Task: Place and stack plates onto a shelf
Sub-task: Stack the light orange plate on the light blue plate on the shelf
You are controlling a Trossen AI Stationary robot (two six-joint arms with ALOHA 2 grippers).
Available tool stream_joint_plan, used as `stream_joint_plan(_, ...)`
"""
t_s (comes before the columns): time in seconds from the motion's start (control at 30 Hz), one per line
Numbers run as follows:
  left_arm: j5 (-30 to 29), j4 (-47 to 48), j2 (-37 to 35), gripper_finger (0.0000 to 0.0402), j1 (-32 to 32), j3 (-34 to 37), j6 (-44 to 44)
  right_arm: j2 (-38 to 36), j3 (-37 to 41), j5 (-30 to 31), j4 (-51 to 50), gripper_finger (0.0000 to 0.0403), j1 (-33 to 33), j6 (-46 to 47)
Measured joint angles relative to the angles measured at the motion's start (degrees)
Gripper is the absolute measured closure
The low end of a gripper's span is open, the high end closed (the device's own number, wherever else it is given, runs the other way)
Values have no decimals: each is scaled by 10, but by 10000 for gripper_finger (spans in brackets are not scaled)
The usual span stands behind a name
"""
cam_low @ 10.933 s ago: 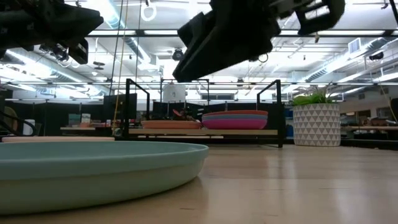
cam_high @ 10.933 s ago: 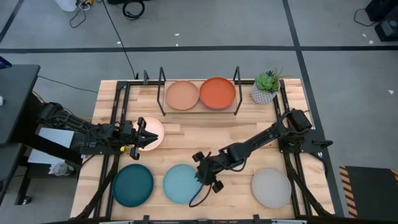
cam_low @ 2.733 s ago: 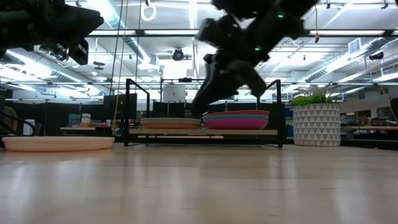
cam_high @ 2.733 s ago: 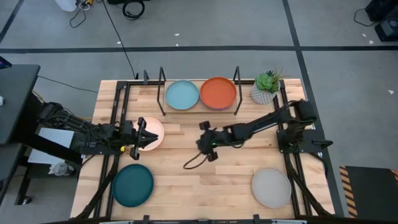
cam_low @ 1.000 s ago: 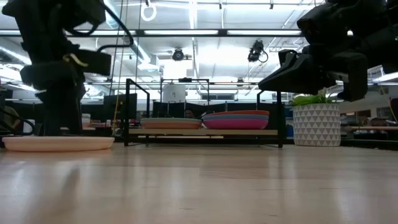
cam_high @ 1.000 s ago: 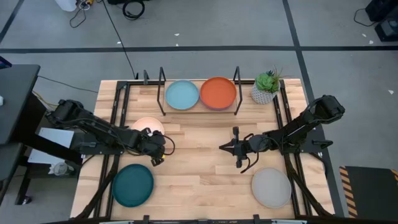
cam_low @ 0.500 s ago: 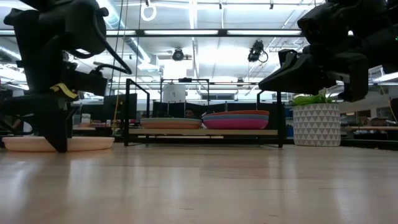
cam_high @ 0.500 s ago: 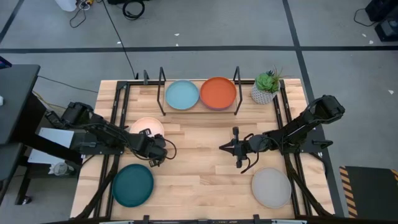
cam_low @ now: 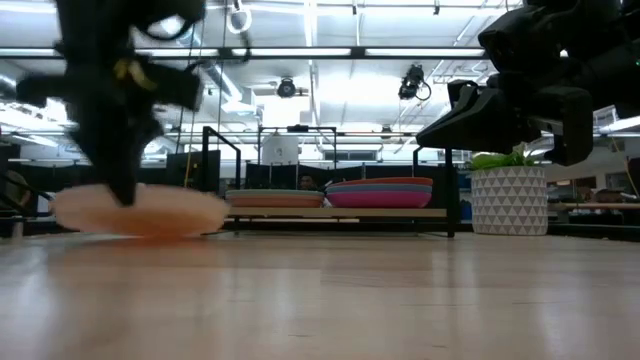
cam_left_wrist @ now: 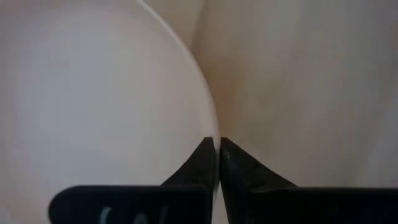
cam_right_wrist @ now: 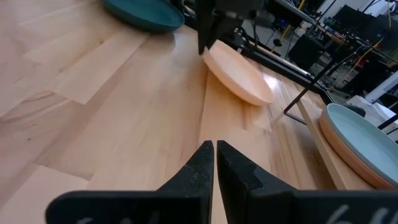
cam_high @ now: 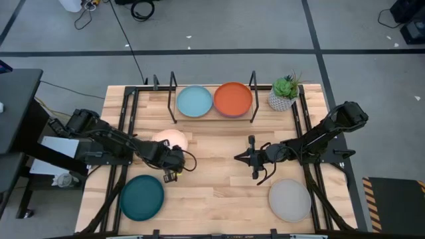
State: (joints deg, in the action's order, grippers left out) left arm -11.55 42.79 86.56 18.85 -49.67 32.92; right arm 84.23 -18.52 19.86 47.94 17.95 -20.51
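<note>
My left gripper (cam_high: 174, 162) is shut on the cream-pink plate (cam_high: 170, 141) at the table's left middle; it also shows in the low view (cam_low: 140, 212) and the right wrist view (cam_right_wrist: 239, 74). The dark teal plate (cam_high: 141, 197) and the grey plate (cam_high: 289, 200) lie flat near the near edge. On the shelf (cam_high: 212, 116) the light blue plate (cam_high: 194, 101) and the orange plate (cam_high: 232, 98) each top a stack. My right gripper (cam_high: 238, 157) hovers shut over the table's middle, touching nothing. My left gripper pinches the cream-pink plate's rim (cam_left_wrist: 211, 127) between its two fingers, on the plate's near-right side. The fingers (cam_low: 125, 185) come down from above. In the right wrist view the plate sits tilted, its held side raised; whether its far side rests on the table, I cannot tell.
A small potted plant (cam_high: 284, 91) stands right of the shelf at the far right corner. Black metal loops (cam_high: 173, 93) frame the shelf's ends. Bare wood lies between the two grippers (cam_high: 206, 172). Both arms' bases sit at the table's left and right edges.
My left gripper has come down at the cream-pink plate's near-right rim and taken hold, then moved toward the table's right. The plate has shifted right with it and its held side has risen. My right arm has drawn back toward the table's right.
</note>
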Motion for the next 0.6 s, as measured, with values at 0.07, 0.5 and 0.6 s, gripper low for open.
stream_joint_plan(0.07, 7, 4, 0, 385, 0, -33, -28, 0, 0, 0, 0, 377, 0, 0)
stream_joint_plan(0.5, -151, -152, 0, 385, -41, -126, -324, 0, 0, -5, -1, 377, 0, 3)
stream_joint_plan(0.6, -171, -184, 10, 385, -76, -127, -367, 0, 0, -5, -3, 377, 0, 10)
